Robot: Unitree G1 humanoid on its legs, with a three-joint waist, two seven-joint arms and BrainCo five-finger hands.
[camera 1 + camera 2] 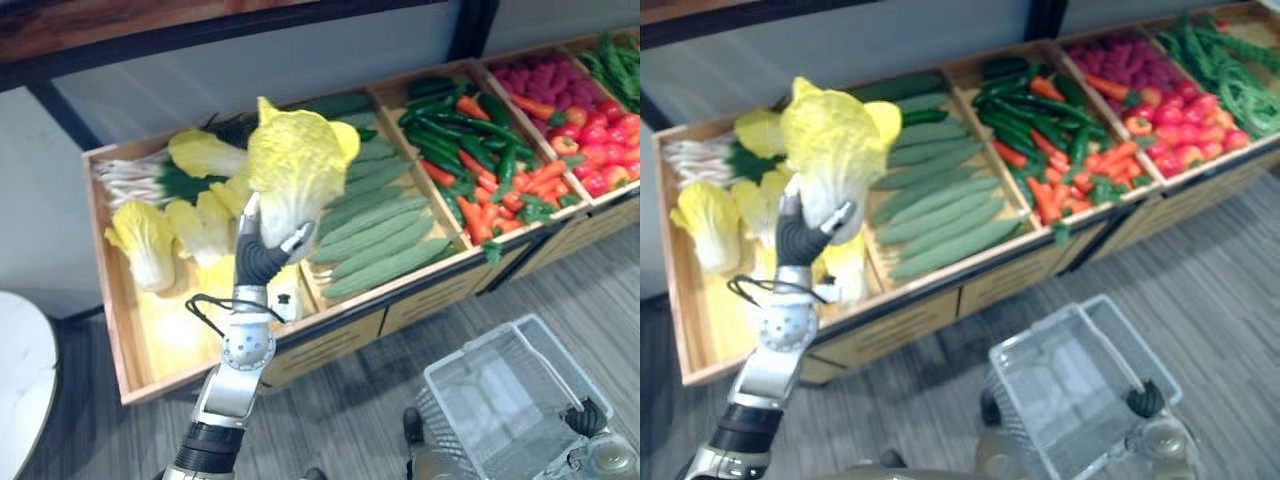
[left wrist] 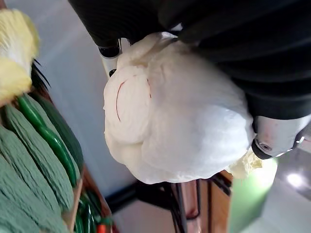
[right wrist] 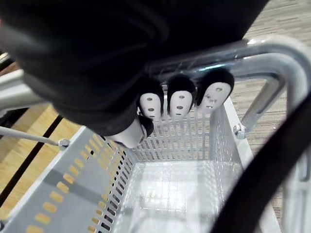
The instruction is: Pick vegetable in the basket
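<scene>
The left hand (image 1: 262, 255) grips a cabbage (image 1: 295, 170) by its white base, held above a wooden crate (image 1: 103, 260) of cabbages and cucumbers (image 1: 375, 230). The right hand (image 3: 177, 102) has its fingers curled round the handle (image 3: 262, 48) of the basket (image 1: 500, 390), which sits low over a grey plank floor (image 1: 400, 350). A pale wall (image 1: 150, 100) backs the crate.

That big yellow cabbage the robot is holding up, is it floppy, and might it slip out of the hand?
Probably fairly stiff: the cabbage stands upright above the left hand, leaves not drooping. It looks top-heavy, gripped only at its white base, so it might tip. The base looks smooth and rounded, so some slipping seems possible.
</scene>
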